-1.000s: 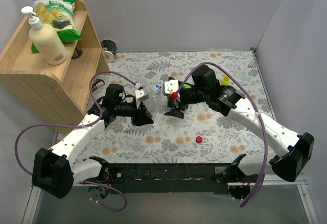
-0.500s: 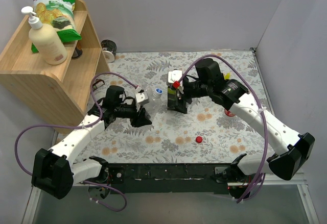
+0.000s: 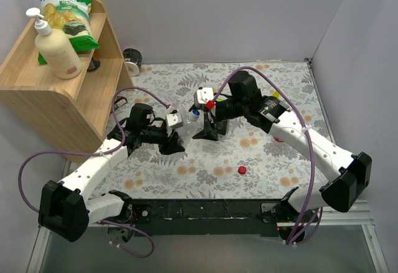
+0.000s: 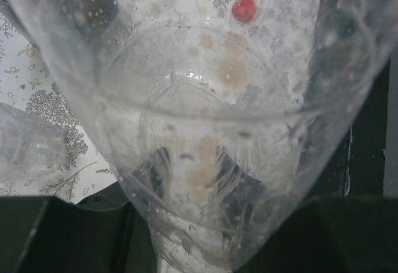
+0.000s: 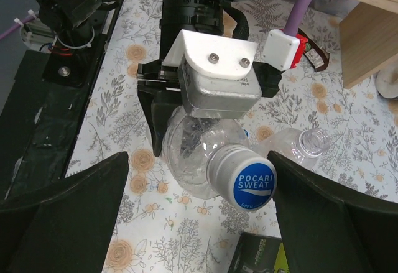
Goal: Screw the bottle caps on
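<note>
My left gripper [image 3: 172,140] is shut on a clear bottle [image 5: 199,148], which fills the left wrist view [image 4: 205,130]. The bottle is tilted and its neck points toward my right gripper. A blue cap [image 5: 255,183] reading "Pocari Sweat" sits on that neck, and it also shows in the top view [image 3: 194,112]. My right gripper [image 5: 200,158] is open, with one finger on each side of the capped neck [image 3: 205,129]. A second clear bottle [image 5: 305,143] lies uncapped on the table just behind. A red cap [image 3: 242,170] lies loose on the mat and shows through the held bottle [image 4: 244,9].
A wooden shelf [image 3: 37,92] at the left holds a cream pump bottle [image 3: 56,52] and a chips bag [image 3: 68,9]. A tape roll [image 3: 132,60] sits behind it. A yellow squeeze bottle [image 3: 274,96] lies at the back right. A dark box [image 5: 261,254] is near my right gripper.
My right gripper has moved left and closer to the bottle, so its open fingers now flank the capped neck. My left gripper has kept hold of the bottle in about the same place.
</note>
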`<state>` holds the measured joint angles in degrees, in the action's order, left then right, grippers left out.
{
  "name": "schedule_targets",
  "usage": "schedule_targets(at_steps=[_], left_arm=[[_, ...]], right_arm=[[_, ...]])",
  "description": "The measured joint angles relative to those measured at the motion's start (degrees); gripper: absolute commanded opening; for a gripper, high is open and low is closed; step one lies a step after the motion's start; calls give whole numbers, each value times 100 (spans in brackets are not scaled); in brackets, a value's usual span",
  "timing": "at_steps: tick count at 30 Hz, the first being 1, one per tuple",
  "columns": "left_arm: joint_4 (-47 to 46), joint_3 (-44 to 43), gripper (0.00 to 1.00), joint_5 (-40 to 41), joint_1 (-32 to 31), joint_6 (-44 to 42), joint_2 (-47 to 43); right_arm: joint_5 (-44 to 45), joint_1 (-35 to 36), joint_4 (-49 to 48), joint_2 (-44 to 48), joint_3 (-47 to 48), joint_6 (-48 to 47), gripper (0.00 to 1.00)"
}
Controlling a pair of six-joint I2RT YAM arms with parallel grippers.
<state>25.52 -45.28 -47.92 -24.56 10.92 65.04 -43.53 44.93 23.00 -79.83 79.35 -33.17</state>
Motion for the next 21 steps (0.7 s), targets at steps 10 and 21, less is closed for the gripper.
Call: schedule_targets(at_steps=[10,21], left_arm=[[-260,35,0,-256,0,719,103],[-697,79,0,-348,245,1036,109]], right_arm=[[426,50,-289,229,-389,-197,98],[1056,46,542,522,-535,-240,95]])
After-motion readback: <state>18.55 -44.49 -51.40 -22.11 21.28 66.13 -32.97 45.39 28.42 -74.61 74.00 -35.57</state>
